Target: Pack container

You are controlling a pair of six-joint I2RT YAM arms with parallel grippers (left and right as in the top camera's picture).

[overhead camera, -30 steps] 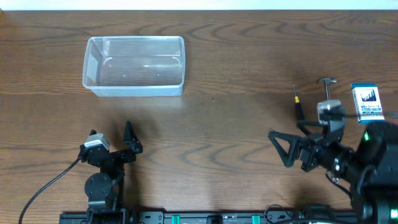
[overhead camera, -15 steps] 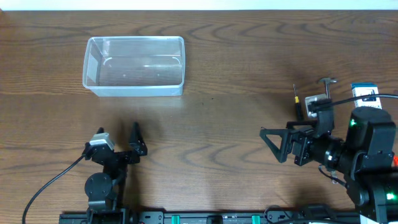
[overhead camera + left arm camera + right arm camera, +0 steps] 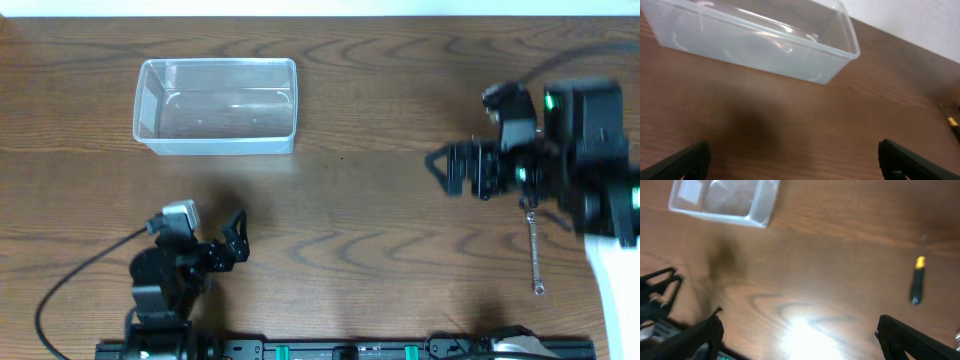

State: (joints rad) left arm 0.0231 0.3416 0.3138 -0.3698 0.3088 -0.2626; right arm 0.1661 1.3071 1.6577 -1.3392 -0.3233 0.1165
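Observation:
The clear plastic container [image 3: 291, 100] stands empty at the far left of the table. It also shows in the left wrist view [image 3: 765, 52] and in the right wrist view [image 3: 761, 207]. My left gripper [image 3: 228, 250] is open and empty, raised over the table near the front edge, well short of the container; its view [image 3: 792, 152] shows only bare wood between the fingers. My right gripper [image 3: 455, 168] is open and empty, raised over the right side, pointing left; its view [image 3: 797, 330] also shows bare wood between the fingers.
A slim metal wrench [image 3: 535, 250] lies on the table below the right arm. A black screwdriver with a yellow band [image 3: 917, 280] lies to the right of the right gripper. The right arm hides the other things at the far right in the overhead view.
My right arm has lifted and swung toward the far side, covering the tools and the blue box and uncovering the wrench. My left gripper has shifted a little to the right.

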